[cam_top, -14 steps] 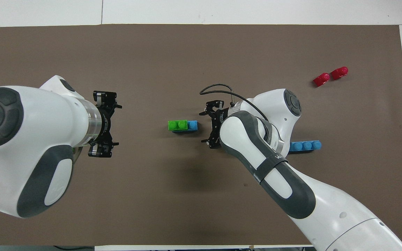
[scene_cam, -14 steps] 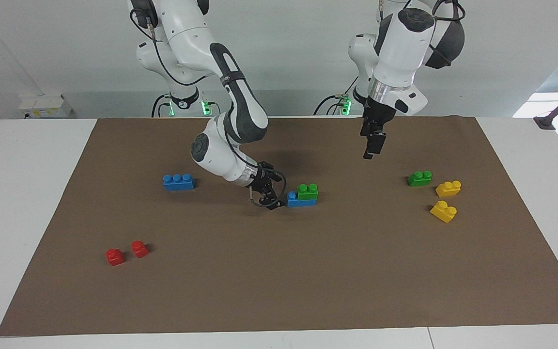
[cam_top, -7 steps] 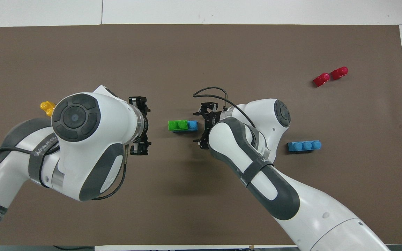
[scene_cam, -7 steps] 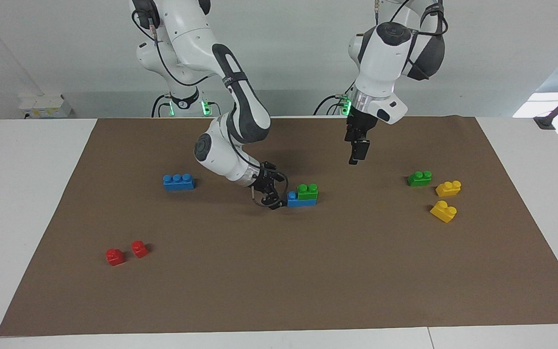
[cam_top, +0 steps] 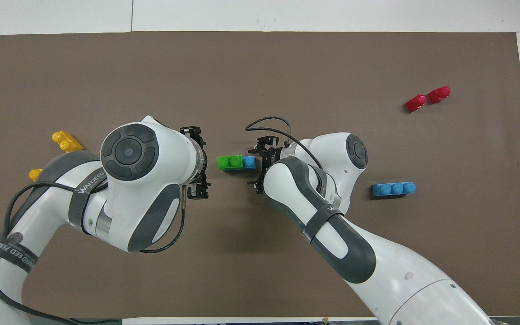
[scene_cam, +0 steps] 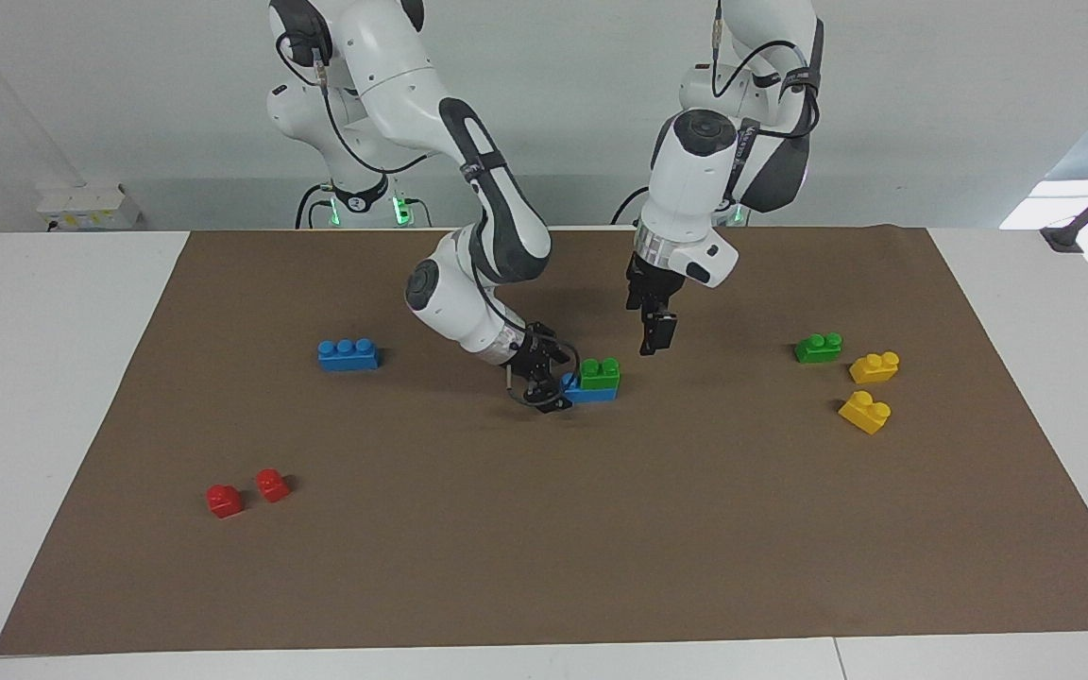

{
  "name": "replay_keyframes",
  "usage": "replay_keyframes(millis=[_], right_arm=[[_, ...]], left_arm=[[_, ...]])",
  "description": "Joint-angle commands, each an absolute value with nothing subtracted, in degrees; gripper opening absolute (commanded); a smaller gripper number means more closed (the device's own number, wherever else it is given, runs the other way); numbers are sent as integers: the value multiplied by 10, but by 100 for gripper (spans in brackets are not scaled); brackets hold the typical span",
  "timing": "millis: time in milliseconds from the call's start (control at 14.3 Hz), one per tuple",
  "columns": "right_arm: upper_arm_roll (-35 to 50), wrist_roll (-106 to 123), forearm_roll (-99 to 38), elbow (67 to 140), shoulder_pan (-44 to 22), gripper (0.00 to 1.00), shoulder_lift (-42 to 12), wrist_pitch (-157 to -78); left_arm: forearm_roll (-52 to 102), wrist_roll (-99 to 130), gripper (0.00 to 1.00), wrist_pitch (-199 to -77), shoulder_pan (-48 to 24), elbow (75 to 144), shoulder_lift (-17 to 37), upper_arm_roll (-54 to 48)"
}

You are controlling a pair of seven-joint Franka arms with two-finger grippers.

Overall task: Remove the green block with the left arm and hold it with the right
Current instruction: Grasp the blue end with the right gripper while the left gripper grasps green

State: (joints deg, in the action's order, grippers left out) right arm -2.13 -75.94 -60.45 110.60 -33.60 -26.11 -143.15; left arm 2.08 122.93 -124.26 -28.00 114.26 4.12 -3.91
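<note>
Brown mat, two green blocks, left gripper open, right gripper unclear.

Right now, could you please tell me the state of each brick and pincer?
Bright green two-stud plastic brick: stacked on a blue plastic brick.
Second green two-stud brick: loose, unstacked.
Blue three-stud brick: loose, studs up.
Two yellow bricks: loose, apart.
Two red bricks: loose, apart.
Left pincer: open, raised, holding nothing.
Right pincer: low at the stacked blue brick's end.
</note>
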Motion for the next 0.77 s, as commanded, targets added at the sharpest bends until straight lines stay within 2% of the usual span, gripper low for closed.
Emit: replay_keyframes(millis=[0, 210, 350, 630, 700], right_arm=[[-22, -739, -638, 1107, -337, 80, -264, -1453], [-22, -739, -650, 1107, -337, 65, -265, -1461], [-22, -740, -652, 1106, -337, 50, -265, -1462], [-22, -740, -653, 1103, -337, 31, -265, -1461], [-22, -741, -653, 1102, -337, 22, -265, -1461]], left_arm=[[20, 1261, 100, -1266, -301, 1146, 63, -29], [19, 1287, 100, -1278, -304, 1145, 76, -29], [19, 1306, 100, -1288, -313, 1146, 82, -29], [19, 1313, 100, -1297, -313, 1139, 98, -29], [18, 1313, 100, -1299, -313, 1135, 106, -29]])
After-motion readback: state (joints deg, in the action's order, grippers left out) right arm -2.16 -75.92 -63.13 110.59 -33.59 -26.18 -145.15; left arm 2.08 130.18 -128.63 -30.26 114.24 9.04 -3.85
